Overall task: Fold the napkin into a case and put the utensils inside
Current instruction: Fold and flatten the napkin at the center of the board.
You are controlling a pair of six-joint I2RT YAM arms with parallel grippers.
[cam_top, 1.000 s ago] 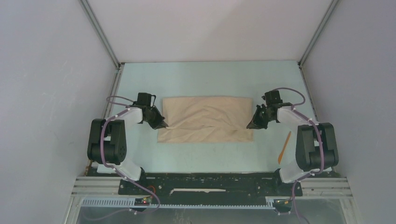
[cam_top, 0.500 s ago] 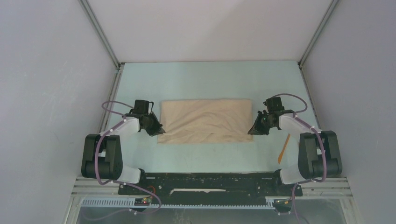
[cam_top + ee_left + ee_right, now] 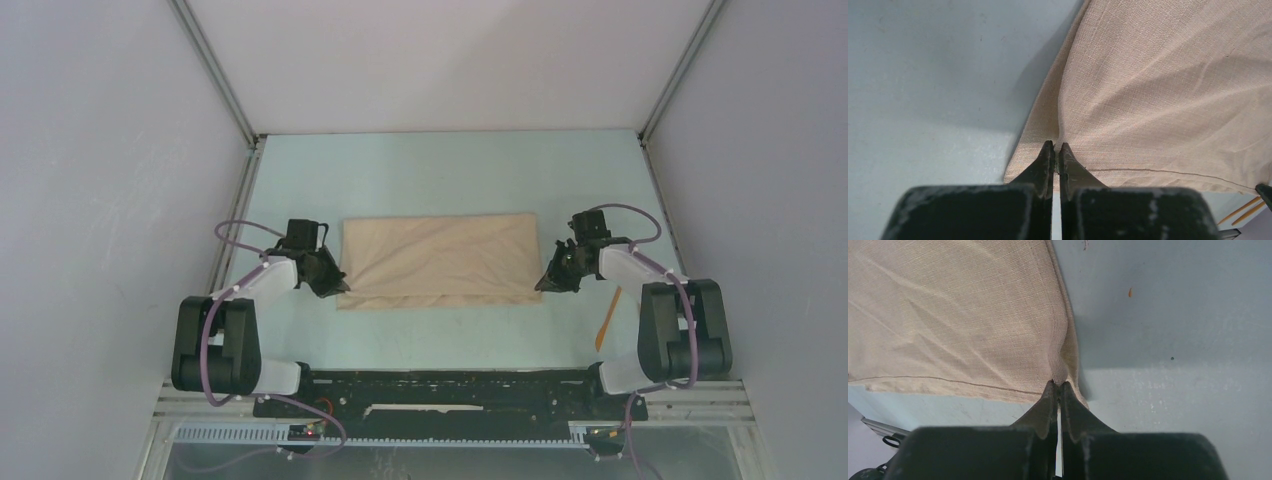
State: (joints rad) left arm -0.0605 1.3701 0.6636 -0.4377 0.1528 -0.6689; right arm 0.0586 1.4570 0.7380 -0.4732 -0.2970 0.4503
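Note:
The beige-tan napkin [image 3: 440,258] lies doubled over as a wide rectangle in the middle of the light blue table. My left gripper [image 3: 338,287] is shut on its near left corner, and my right gripper [image 3: 543,285] is shut on its near right corner. In the left wrist view the gripper [image 3: 1054,146] pinches a ridge of the napkin [image 3: 1158,100]. The right wrist view shows the same, the gripper [image 3: 1058,385] closed on the napkin [image 3: 948,315] at its edge. The utensils [image 3: 608,317], thin orange sticks, lie by the right arm and show as utensils [image 3: 1248,212] at the corner.
Grey walls [image 3: 100,200] enclose the table on the left, right and back. A black rail [image 3: 450,390] with the arm bases runs along the near edge. A small orange speck [image 3: 1130,292] lies on the table right of the napkin.
Both grippers have drawn back toward the near edge with the napkin's corners in them. The upper layer now lies flatter and stops just short of the lower layer's near edge.

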